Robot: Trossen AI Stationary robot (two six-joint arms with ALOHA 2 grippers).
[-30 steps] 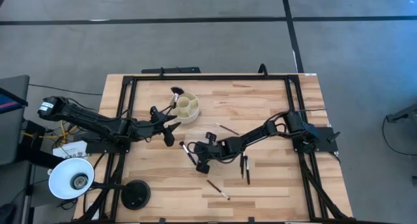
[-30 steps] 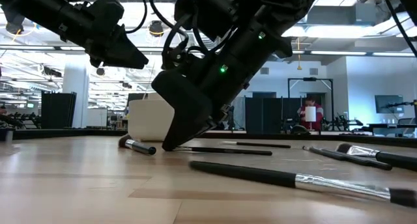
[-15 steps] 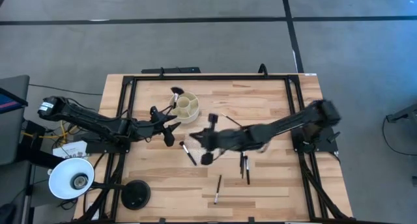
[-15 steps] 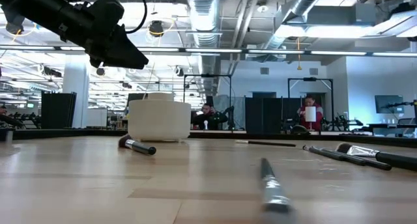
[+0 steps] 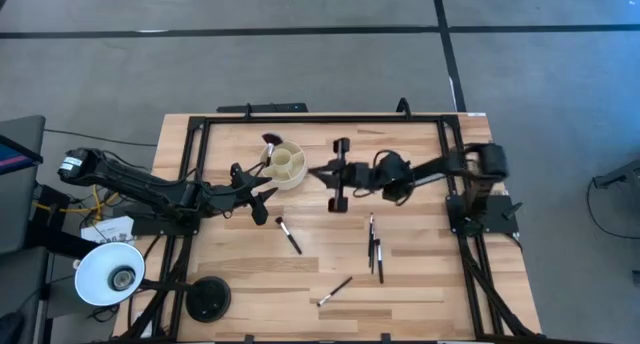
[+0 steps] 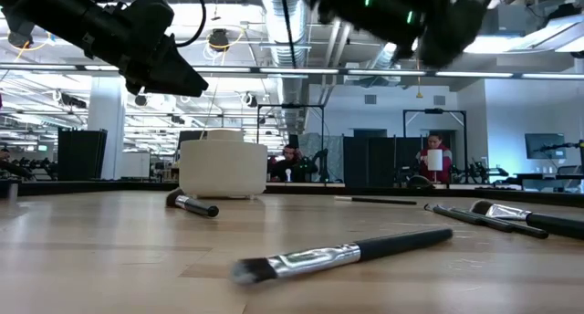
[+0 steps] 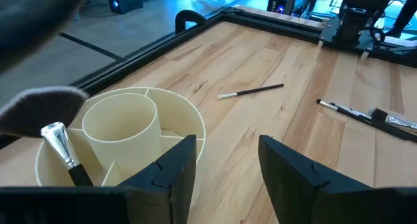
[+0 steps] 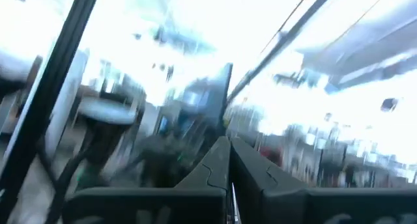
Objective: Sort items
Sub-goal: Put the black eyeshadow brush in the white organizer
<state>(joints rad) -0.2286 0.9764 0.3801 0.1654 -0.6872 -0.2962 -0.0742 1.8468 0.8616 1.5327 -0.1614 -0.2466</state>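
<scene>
right gripper (image 5: 318, 171): mine, lifted beside the cup's 3 o'clock side, fingers (image 8: 215, 175) pressed together; anything pinched is too blurred to tell
left gripper (image 7: 225, 162): jaws apart, empty, at cup's 8 o'clock
cup (image 5: 287, 164): fluffy brush (image 7: 40, 107) inside, handle half hidden
brushes (image 5: 374, 246): scattered at table's 6 o'clock

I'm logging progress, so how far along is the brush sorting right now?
Done: one fluffy brush stands in the divided cup. In hand: the right gripper is shut above the table beside the cup, possibly on a thin brush; I cannot confirm. The left gripper hovers open by the cup. Left: at least four brushes lie loose on the table.
</scene>
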